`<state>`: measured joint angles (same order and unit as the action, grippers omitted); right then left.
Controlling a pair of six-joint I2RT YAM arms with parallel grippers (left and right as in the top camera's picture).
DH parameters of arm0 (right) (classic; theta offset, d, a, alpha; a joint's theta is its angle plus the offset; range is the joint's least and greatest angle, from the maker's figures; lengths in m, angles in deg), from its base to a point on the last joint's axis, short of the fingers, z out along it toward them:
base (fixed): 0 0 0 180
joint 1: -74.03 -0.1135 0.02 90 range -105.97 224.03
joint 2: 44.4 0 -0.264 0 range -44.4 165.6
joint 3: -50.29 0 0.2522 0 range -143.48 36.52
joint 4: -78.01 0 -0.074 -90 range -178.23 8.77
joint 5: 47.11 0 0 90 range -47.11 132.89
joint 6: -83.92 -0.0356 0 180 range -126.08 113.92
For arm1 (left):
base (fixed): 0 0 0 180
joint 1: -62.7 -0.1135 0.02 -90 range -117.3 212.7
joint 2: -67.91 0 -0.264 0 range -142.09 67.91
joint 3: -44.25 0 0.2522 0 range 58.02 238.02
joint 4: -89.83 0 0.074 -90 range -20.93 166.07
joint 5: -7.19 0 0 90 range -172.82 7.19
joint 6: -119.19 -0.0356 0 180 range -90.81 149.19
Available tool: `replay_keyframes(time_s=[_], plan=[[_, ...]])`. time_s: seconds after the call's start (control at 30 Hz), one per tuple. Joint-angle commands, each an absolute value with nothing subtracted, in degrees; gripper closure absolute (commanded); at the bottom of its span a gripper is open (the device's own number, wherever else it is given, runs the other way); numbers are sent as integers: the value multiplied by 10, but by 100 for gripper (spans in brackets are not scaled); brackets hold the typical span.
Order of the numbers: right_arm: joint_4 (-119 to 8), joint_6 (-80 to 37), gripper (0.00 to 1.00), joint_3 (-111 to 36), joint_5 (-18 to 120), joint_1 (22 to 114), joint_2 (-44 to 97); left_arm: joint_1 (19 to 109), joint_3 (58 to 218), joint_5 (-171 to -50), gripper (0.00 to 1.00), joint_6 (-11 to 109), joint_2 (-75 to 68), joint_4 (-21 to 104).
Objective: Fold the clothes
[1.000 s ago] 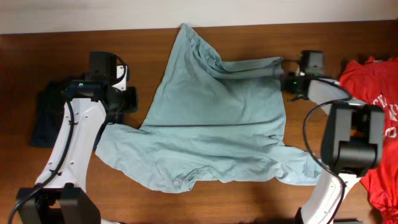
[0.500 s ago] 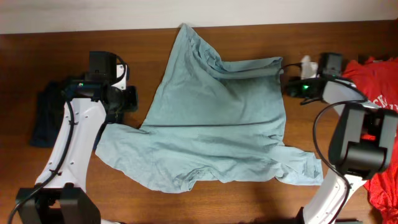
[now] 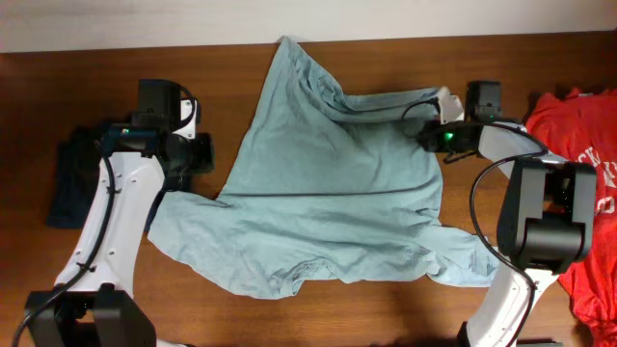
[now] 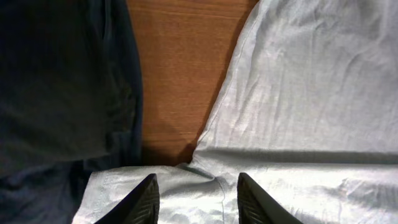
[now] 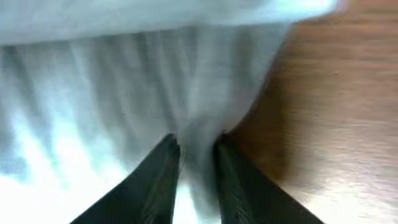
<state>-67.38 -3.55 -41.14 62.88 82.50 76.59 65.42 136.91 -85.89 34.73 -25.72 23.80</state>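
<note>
The right gripper (image 5: 198, 143) moves over the pale grey-blue T-shirt (image 3: 337, 193) at its 2 o'clock corner. The left gripper (image 4: 198, 178), fingers spread, sits over the sleeve at 9 o'clock. The shirt sprawls rumpled across the brown wooden table (image 3: 540, 67). A navy shirt (image 3: 72, 183) lies at 9 o'clock and a red shirt (image 3: 578, 125) at 3. A white wall (image 3: 145, 24) runs along 12.

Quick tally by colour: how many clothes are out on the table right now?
Pale grey-blue shirt: 1
Dark navy garment: 1
Red cloth: 1 heap, cut off at the frame edge; I cannot tell whether it is more than one shirt
Total: at least 3
</note>
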Motion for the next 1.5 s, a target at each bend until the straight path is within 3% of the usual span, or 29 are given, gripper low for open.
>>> replay_keyframes(time_s=[0.0, 0.17, 0.3, 0.4, 0.43, 0.47, 0.53, 0.63, 0.77, 1.03, 1.1, 1.2, 1.47], plan=[[-663, -132, 80, -403, 431, 846, 779, 654, 1376, -867, 59, 338, -249, 240], [-620, -214, 82, -403, 319, 901, 779, 654, 1376, -867, 59, 338, -249, 240], [-539, -352, 86, -403, 262, 963, 779, 654, 1376, -867, 59, 338, -249, 244], [-566, -275, 83, -403, 398, 992, 779, 654, 1376, -867, 59, 338, -249, 248], [-590, -208, 76, -403, 485, 994, 779, 654, 1376, -867, 59, 338, -249, 250], [-609, -147, 62, -403, 570, 994, 779, 654, 1376, -867, 59, 338, -249, 252], [-630, -104, 55, -403, 672, 988, 779, 654, 1376, -867, 59, 338, -249, 253], [-633, -86, 53, -403, 713, 969, 779, 654, 1376, -867, 59, 338, -249, 253], [-621, -4, 42, -402, 744, 924, 779, 654, 1376, -867, 59, 338, -249, 252], [-619, 10, 41, -402, 731, 849, 779, 654, 1376, -867, 59, 338, -249, 252], [-621, 9, 46, -402, 731, 841, 779, 654, 1376, -867, 59, 338, -249, 251], [-628, -14, 65, -402, 704, 838, 779, 654, 1376, -867, 59, 338, -249, 249], [-631, -137, 95, -409, 494, 858, 777, 654, 1376, -867, 59, 338, -249, 248]])
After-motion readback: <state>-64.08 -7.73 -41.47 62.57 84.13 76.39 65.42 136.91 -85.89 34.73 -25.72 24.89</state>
